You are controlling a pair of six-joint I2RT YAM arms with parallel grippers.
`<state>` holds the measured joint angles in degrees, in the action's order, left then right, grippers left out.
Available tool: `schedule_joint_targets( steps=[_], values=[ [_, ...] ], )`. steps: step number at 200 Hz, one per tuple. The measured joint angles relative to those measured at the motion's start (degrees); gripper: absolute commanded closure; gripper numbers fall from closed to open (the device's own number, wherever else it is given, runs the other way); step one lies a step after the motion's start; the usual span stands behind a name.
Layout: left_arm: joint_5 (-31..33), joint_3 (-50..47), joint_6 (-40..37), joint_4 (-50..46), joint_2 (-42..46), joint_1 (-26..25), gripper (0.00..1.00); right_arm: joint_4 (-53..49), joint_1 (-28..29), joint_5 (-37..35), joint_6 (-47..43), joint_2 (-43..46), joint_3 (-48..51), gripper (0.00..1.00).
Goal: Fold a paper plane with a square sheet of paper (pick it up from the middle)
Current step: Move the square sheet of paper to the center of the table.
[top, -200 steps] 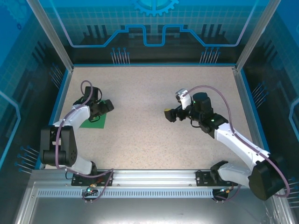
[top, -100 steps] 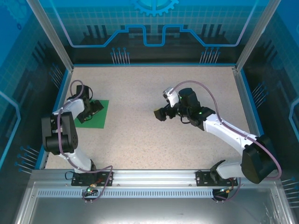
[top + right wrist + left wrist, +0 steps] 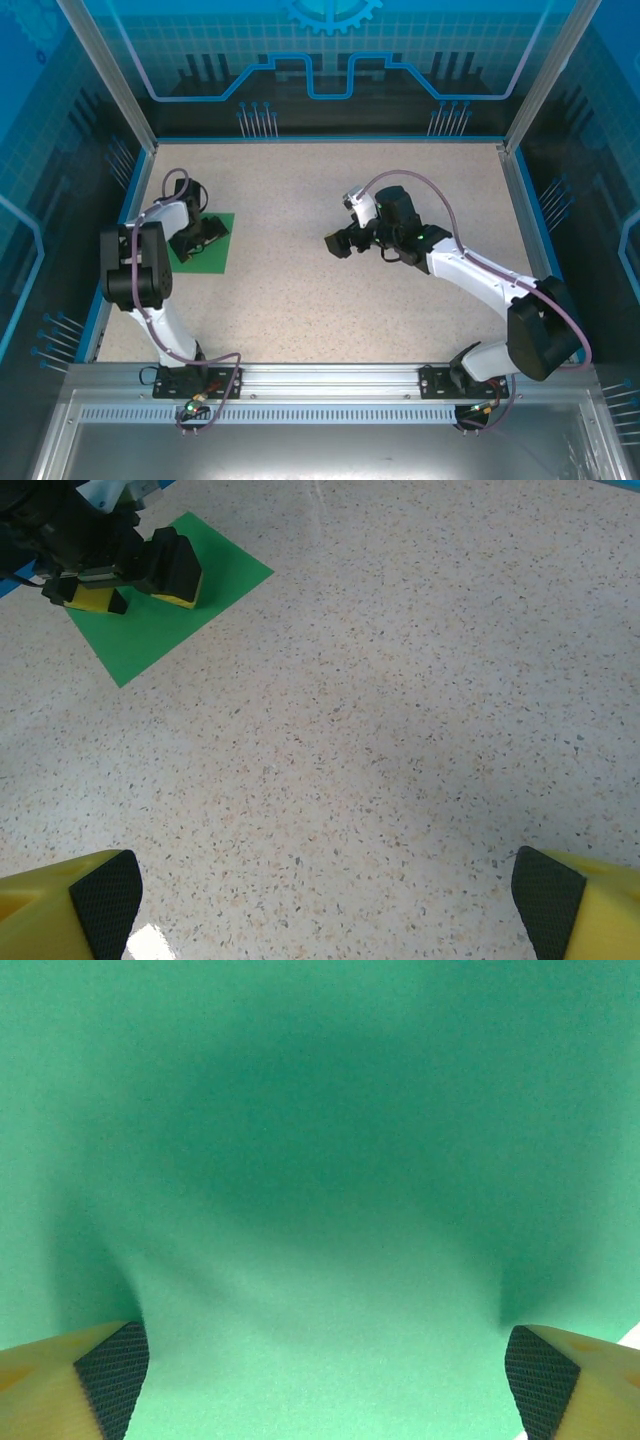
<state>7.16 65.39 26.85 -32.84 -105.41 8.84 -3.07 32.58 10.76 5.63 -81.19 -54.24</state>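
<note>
The square sheet of paper [image 3: 212, 260] lies flat on the speckled table at the far left, bright green and unfolded. My left gripper [image 3: 203, 240] is down on its middle, pointing at the sheet. In the left wrist view the paper [image 3: 320, 1160] spans the frame, and it bulges slightly between the two wide-apart pads [image 3: 112, 1375]; the left gripper [image 3: 325, 1380] is open. From the right wrist the sheet [image 3: 225, 575] appears far off with the left gripper [image 3: 130, 588] on it. My right gripper [image 3: 338, 243] hovers open over bare table near the middle, nothing between its fingertips [image 3: 325, 905].
The speckled table [image 3: 330, 190] is bounded by a blue rim and glass walls on three sides. An aluminium rail [image 3: 320, 380] with both arm bases runs along the near edge. The sheet sits close to the left rim [image 3: 128, 215].
My left gripper has swung left and come down on the sheet's middle, uncovering more of the green. The right gripper has moved left toward the table's centre.
</note>
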Motion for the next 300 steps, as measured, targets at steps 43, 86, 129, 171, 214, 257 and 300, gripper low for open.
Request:
schedule_joint_targets(
  steps=[43,86,129,171,214,257,300],
  values=[
    [-1.46,0.81,0.07,-1.79,-0.52,-1.20,0.04,1.18,-0.81,0.87,0.63,-0.92,-0.15,0.01],
    [-2.36,0.92,0.87,-2.80,-0.57,-4.59,0.04,1.88,-2.75,2.45,1.29,-1.44,-0.52,0.01],
    [-1.90,0.92,2.86,-4.31,-0.35,-8.41,0.01,2.86,-4.22,3.78,2.36,-1.44,-0.52,0.01],
    [-4.63,-0.79,5.51,-5.18,1.27,-12.59,0.01,4.70,-5.57,4.74,3.61,-0.76,0.52,0.01],
    [-4.68,-1.18,8.33,-5.14,1.75,-18.38,0.01,4.74,-6.03,4.74,3.85,2.29,2.62,0.01],
    [-3.28,-0.66,7.08,-9.03,8.13,-16.52,0.02,5.03,-6.08,5.60,4.24,5.92,4.57,0.01],
    [-0.50,-1.14,6.01,-8.20,12.22,-4.50,0.02,4.20,-5.95,6.25,5.03,7.52,6.69,0.01]
  ],
)
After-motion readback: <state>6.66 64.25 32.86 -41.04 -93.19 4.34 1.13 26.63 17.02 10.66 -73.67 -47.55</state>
